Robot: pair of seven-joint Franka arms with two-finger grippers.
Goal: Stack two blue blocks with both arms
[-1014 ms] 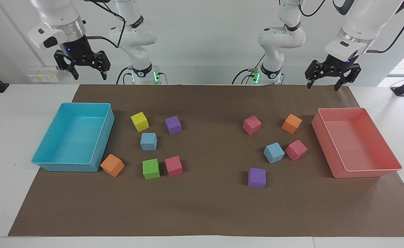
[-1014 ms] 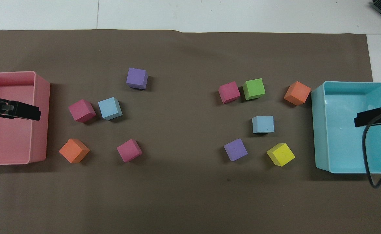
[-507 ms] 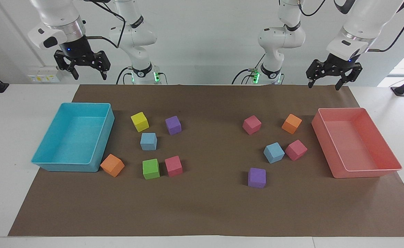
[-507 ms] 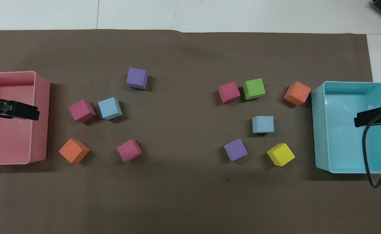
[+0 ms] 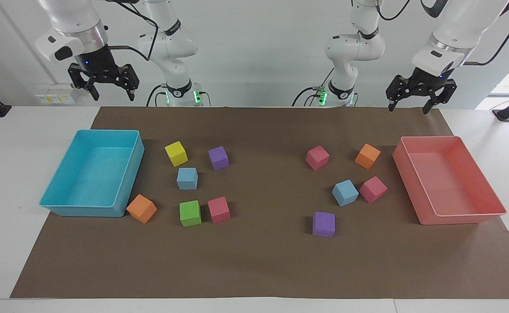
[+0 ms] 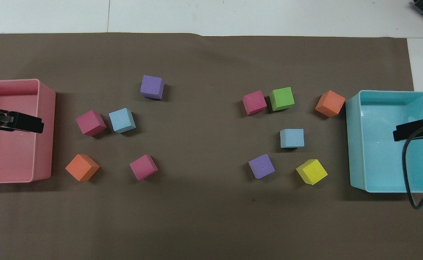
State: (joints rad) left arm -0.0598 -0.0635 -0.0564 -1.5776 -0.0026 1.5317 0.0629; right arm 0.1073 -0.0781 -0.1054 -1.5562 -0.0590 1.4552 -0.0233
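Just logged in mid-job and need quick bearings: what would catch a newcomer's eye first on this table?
Two open trays frame the brown mat: a large turquoise plastic tray at the right arm's end and a salmon-pink plastic tray at the left arm's end. Between them small foam cubes lie scattered in two clusters, each with one light sky-blue foam cube. The right gripper and left gripper hang open, high above, holding nothing.

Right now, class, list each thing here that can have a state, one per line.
Left hand: open, empty, raised above the pink tray.
Right hand: open, empty, raised above the turquoise tray.
Blue block beside the pink block: on the mat, unstacked.
Blue block by the yellow block: on the mat, unstacked.
Both trays: empty.
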